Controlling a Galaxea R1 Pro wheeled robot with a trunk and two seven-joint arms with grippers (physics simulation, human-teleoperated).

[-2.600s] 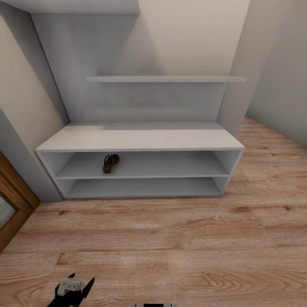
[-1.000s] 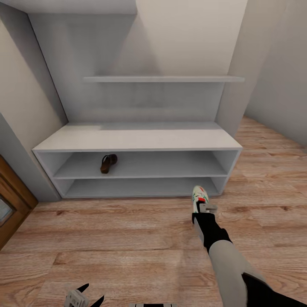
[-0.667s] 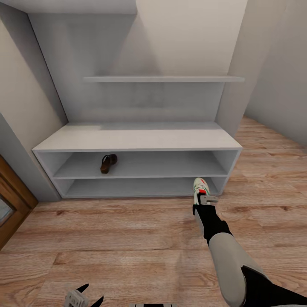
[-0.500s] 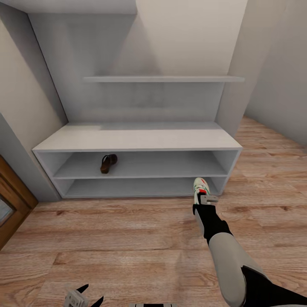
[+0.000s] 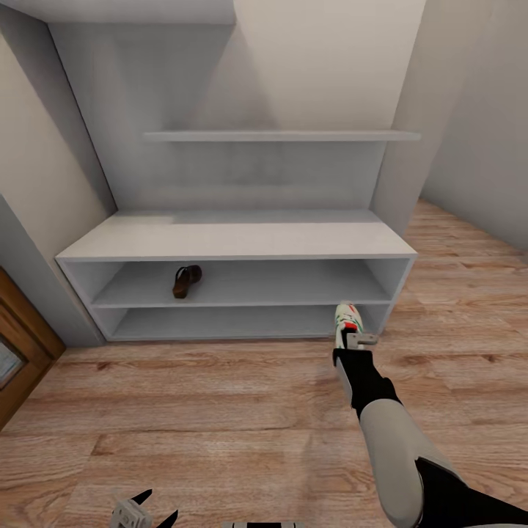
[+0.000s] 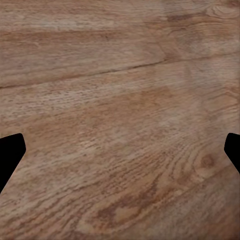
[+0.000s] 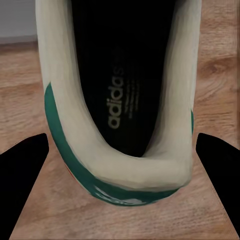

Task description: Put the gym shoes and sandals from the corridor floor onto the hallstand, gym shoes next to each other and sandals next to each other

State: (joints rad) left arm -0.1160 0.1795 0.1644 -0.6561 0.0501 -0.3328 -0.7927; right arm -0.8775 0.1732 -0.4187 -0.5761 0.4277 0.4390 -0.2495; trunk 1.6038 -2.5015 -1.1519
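Observation:
One gym shoe, white with green and red marks, hangs toe-forward just above the corridor floor. It is in front of the right end of the hallstand's lowest tier. My right gripper is shut on its heel. The right wrist view looks into the gym shoe's dark opening, a finger on each side. One brown sandal lies on the upper open tier, towards the left. My left gripper hangs open low over the floor, holding nothing. The other shoe and sandal are out of view.
A long grey wall shelf runs above the bench. Walls close in on both sides of the hallstand. A wooden door stands at the left edge. The left wrist view looks onto wood planks.
My right arm came into view carrying the gym shoe and has carried it forward, closer to the right end of the lowest tier. The left gripper has barely shifted.

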